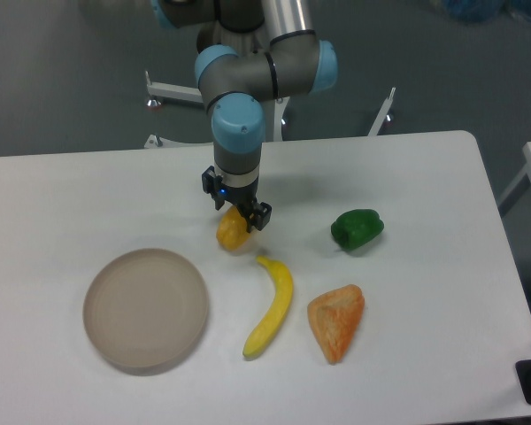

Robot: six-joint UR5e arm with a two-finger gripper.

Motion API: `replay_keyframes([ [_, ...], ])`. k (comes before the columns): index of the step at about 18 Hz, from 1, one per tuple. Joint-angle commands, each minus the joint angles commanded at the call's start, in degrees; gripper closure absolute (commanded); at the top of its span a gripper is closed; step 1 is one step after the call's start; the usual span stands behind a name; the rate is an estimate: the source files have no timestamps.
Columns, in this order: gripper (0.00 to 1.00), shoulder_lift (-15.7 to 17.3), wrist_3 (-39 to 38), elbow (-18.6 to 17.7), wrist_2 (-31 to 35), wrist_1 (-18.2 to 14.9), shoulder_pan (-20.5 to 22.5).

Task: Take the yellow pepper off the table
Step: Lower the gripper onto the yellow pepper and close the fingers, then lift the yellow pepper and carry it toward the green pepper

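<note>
Camera view from the front shows the gripper [236, 206] lowered over the yellow pepper [231, 232], which lies on the table [88, 186] near its middle, just above the tip of the banana [272, 306] and well left of the green pepper [357, 227]. The dark fingers sit at the pepper's upper edge with its top between them, but whether they are pressing on it or only standing either side I cannot tell — the wrist hides the contact. The risk I see is a shallow hold: the fingers appear to reach only the pepper's upper part, and on a lumpy, rounded skin that could let it squirt out or roll toward the banana when the arm lifts. A tilted bite might also rotate it — then it could drop back near the plate [146, 307] or the bread piece [337, 321].
</note>
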Motion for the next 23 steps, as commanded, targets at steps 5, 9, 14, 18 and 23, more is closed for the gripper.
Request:
replay_keyframes([
  [5,0.6,0.53,5.61,3.24,0.79,-0.26,0.88],
  [9,0.59,-0.08,13.43,12.46,6.06,-1.23,4.04],
  [14,0.59,-6.75,23.19,23.44,6.33,-1.32,8.08],
  [18,0.59,-11.59,23.91,29.96,6.42,-1.49,8.79],
  [23,0.6,-13.1,23.91,31.46,6.33,-1.23,8.88],
])
